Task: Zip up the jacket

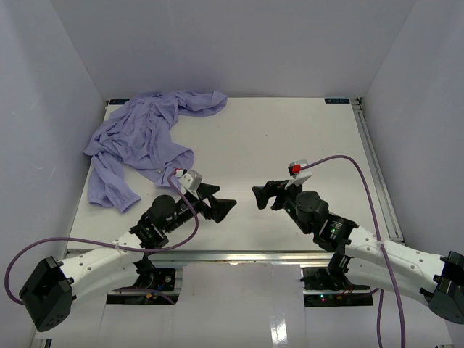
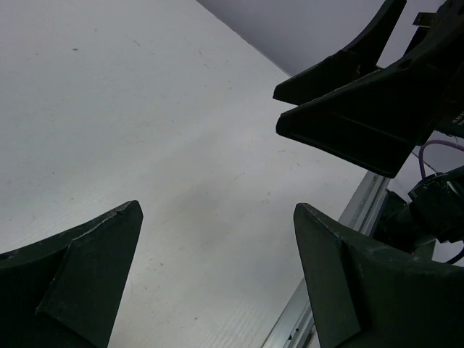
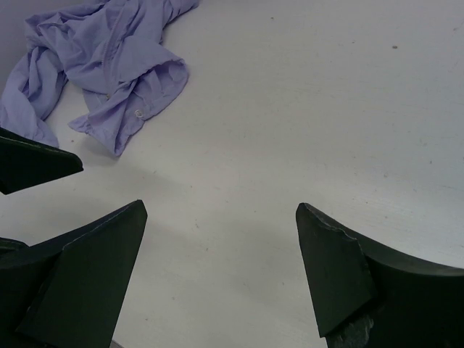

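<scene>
Jacket [image 1: 141, 145] lies crumpled at upper left of the top view, on the white worktop [image 1: 290, 138], apart from both arms. L arm comes in from lower left, angled up-right, left gripper [image 1: 225, 203] near frame centre w/ jaws spread wide & empty. R arm mirrors it from lower right, right gripper [image 1: 262, 197] pointing left, jaws likewise spread & empty, facing the other's tips, close but not touching; small dark label on worktop's far edge, upper right, unreadable.
</scene>
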Available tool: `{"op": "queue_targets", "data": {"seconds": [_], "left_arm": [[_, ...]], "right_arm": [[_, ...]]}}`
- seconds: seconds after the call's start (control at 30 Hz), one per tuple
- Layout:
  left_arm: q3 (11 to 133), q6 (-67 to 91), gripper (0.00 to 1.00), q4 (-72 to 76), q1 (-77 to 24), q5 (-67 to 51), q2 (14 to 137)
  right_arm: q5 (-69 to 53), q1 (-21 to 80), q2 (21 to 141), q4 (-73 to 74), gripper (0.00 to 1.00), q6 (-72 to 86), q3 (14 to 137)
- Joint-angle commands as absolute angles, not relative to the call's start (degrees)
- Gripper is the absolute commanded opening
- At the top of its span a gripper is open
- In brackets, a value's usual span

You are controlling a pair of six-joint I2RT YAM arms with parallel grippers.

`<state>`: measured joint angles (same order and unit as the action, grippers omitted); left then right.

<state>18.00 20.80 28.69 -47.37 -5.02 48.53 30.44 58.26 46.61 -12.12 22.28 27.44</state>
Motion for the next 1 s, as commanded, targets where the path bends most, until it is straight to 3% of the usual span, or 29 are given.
{"op": "queue_targets", "data": {"seconds": [0.0,0.7,0.97], "left_arm": [[17.5,20.5,0.96,29.3,-47.5,-3.4,47.6],[26.9,34.9,0.98,2.6,-46.8,42.6,55.4],[28.2,39.7,0.97,-0.7,-37.5,40.6,65.3]], "right_arm": [[30.9,58.6,45.9,-15.5,0.9,22.6,27.2],[29.4,58.5,44.1,-16.6,0.9,23.9,26.2],[27.1,58.5,42.3,-17.8,0.9,24.1,25.2]]}}
